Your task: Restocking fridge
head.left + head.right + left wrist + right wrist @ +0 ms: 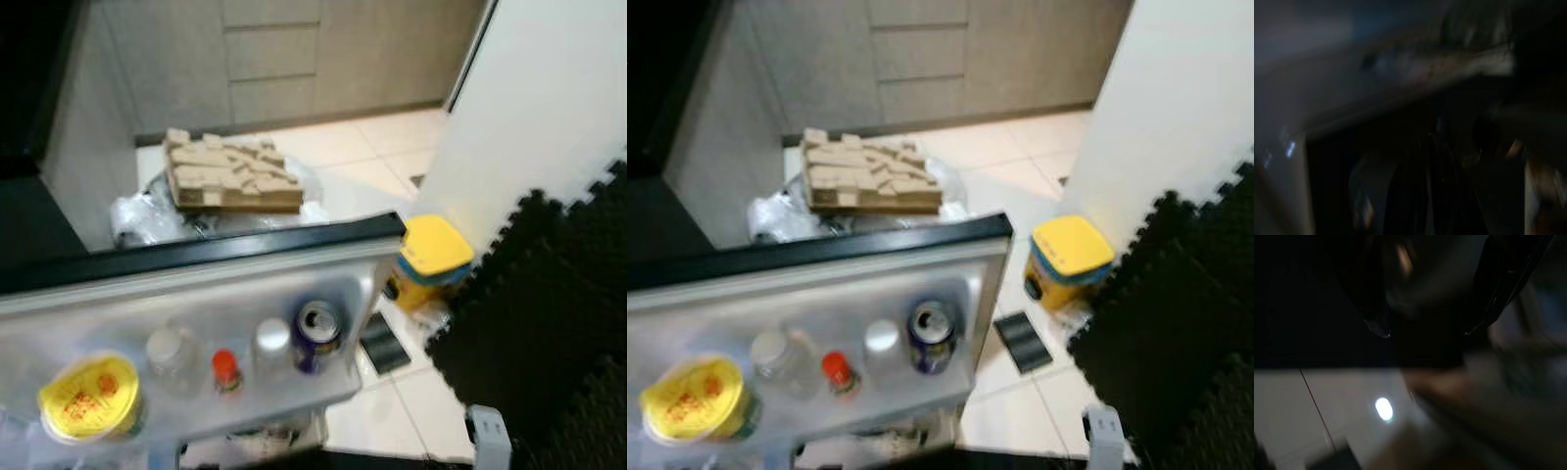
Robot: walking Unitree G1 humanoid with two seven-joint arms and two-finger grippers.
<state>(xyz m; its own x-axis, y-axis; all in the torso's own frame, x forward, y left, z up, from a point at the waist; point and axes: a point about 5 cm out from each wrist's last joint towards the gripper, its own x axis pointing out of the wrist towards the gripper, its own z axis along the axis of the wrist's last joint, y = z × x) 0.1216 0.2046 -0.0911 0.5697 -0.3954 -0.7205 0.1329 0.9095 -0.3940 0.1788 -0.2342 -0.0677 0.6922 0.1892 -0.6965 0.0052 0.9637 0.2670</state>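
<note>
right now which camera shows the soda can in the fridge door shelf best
The left eye view: the soda can stands a bit larger and sharper there, top toward the camera, at the door shelf's right end. The right eye view shows it similarly. Both wrist views are too dark and blurred.

A very dark and heavily blurred scene is given by the left wrist camera. A pale, smeared band is seen running across the upper half, from about nine o'clock up toward two o'clock, brightest near its two o'clock end. Below it, a large black area is found around the centre and toward six o'clock. Small bluish glints are noted near eight o'clock. A faint orange-brown streak is made out toward four o'clock. Nothing can be identified with certainty, and the tool cannot be made out.
</note>
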